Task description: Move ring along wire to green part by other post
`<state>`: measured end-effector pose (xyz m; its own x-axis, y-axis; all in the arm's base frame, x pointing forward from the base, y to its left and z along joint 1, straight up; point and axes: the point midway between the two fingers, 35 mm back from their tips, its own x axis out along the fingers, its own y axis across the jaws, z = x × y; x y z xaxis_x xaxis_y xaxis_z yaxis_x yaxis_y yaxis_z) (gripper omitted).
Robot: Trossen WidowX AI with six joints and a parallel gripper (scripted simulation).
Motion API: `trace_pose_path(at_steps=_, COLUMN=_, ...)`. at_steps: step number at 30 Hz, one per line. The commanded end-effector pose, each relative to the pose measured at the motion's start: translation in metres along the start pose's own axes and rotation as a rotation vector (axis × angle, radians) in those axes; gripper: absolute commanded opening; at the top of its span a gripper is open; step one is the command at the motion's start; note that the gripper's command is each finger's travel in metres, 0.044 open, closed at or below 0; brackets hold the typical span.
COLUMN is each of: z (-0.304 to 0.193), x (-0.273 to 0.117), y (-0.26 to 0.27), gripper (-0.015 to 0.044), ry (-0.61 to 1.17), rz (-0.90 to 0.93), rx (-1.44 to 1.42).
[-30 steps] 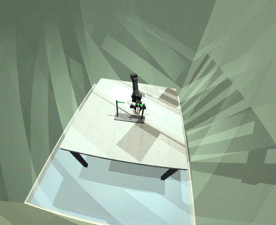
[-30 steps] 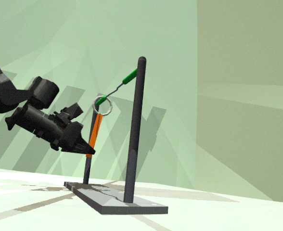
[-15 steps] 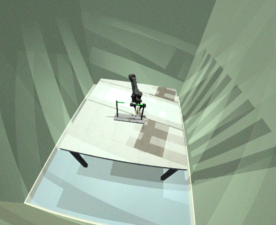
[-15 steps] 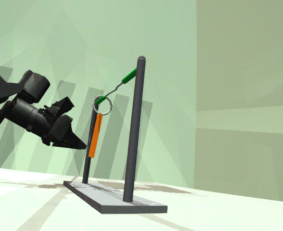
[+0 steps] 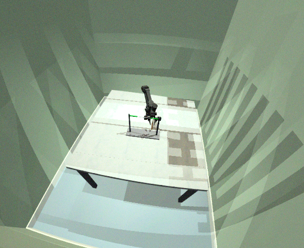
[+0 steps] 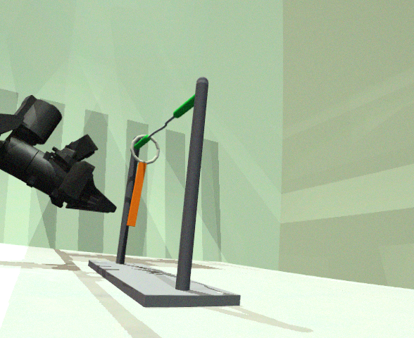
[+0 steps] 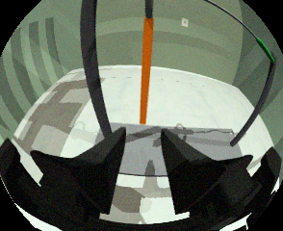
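Landmark: the ring-side post (image 5: 157, 126) (image 6: 122, 240) (image 7: 90, 58). One ring (image 6: 158, 148) hangs just beside the upper end of this post, on the nearer green section (image 5: 154, 118) (image 6: 141, 141) of the wire. The wire passes through the ring, inside its upper rim. One orange handle (image 5: 152, 125) (image 6: 136, 194) (image 7: 146, 72) extends downward from the ring, near the ring-side post. Its lower end is above the base plate (image 5: 136, 133) (image 6: 200, 301) (image 7: 199, 161).

My gripper (image 5: 152, 124) (image 6: 115, 208) (image 7: 143, 133) is partly open, with a distinct gap between its two fingers. It has hold of nothing. The fingertips point toward the lower portion of the handle and stand apart from it. In the exterior view they are near the ring-side post and clear of it. My arm (image 5: 148, 97) (image 6: 41, 163) extends to the gripper from the robot's side of that post.

Component count: two posts, both upright on one base plate. The second post (image 5: 130, 124) (image 6: 192, 182) (image 7: 265, 101) stands well apart from the ring-side post, at the opposite end of the wire. Two green sections: one adjoins the ring-side post; the other green section (image 5: 133, 115) (image 6: 184, 106) (image 7: 265, 49) adjoins the second post. One thin grey section (image 5: 140, 117) (image 6: 161, 128) (image 7: 233, 15) runs between them. One table (image 5: 125, 160) (image 6: 54, 309) (image 7: 190, 91) supports the assembly beneath the ring-side post.
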<state>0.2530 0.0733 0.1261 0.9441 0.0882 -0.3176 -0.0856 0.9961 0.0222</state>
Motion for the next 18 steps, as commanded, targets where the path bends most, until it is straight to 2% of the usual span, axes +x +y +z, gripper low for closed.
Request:
trace_pose_path(at_steps=1, z=0.0, x=0.0, y=-0.001, gripper=0.016, ry=0.0, rz=-0.006, rx=0.003)
trace_pose_path(at_steps=10, z=0.0, x=0.0, y=-0.001, gripper=0.016, ry=0.0, rz=-0.006, rx=0.003)
trace_pose_path(at_steps=18, z=0.001, x=-0.037, y=0.002, gripper=0.037, ry=0.005, rz=0.0, rx=0.001)
